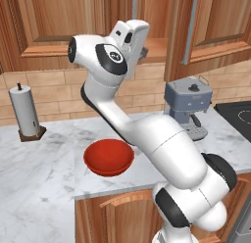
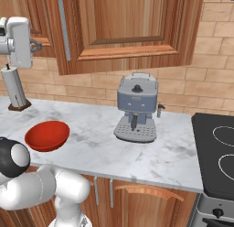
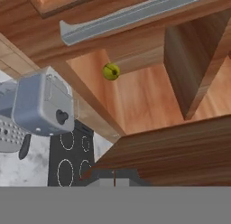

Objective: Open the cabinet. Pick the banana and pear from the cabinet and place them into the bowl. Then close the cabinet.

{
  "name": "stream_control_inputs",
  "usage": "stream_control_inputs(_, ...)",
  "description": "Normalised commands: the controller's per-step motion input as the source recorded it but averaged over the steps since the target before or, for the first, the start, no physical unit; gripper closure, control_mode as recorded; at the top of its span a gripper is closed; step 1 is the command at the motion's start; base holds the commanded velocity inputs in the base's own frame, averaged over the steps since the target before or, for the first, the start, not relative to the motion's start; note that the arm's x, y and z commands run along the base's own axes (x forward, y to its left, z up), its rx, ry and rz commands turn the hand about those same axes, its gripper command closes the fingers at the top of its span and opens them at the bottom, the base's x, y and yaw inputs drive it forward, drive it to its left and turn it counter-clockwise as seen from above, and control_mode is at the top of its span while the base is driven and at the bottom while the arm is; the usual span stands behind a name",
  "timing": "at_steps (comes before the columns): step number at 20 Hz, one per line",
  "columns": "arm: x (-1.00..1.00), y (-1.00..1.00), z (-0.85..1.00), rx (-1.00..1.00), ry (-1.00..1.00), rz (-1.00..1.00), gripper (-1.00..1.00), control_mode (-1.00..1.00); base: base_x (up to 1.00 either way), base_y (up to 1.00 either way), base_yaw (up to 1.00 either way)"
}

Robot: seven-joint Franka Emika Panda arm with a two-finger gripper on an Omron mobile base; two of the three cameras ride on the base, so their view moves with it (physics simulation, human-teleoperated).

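One cabinet (image 2: 123,29) door hangs ajar above the counter (image 2: 173,153); the pear (image 3: 111,72) sits inside on the shelf. The gripper (image 1: 142,53), raised by that door, seems clenched on nothing. The bowl (image 1: 108,157) rests beside the coffee machine (image 2: 135,112).

This is a rendered home kitchen: a white-grey marble counter (image 1: 44,173) runs along a tan brick-tile backsplash (image 2: 201,79), with reddish-brown raised-panel wall cabinets (image 2: 132,24) above and matching base cabinets (image 2: 146,203) with straight grey metal handles below. On the counter stand a blue-grey espresso machine (image 2: 135,112), a paper-towel roll (image 1: 24,111) on a wooden holder and a glossy red bowl (image 1: 108,157), and a black glass cooktop (image 2: 215,153) sits at the counter's end
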Motion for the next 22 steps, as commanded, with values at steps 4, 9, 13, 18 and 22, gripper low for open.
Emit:
stream_control_inputs(4,0.06,-0.24,0.0,-0.07,0.0,-0.11,1.0,-1.0,0.0,0.0,0.0)
stream_control_inputs(9,0.06,-0.32,0.0,-0.05,0.0,-0.1,1.0,-1.0,0.0,0.0,0.0)
stream_control_inputs(13,0.12,-0.25,0.0,-0.04,0.0,-0.1,1.0,-1.0,0.0,0.0,0.0)
stream_control_inputs(18,0.05,-0.24,0.0,-0.04,0.0,-0.1,1.0,-1.0,0.0,0.0,0.0)
stream_control_inputs(22,0.04,-0.25,0.0,-0.04,0.0,-0.1,1.0,-1.0,0.0,0.0,0.0)
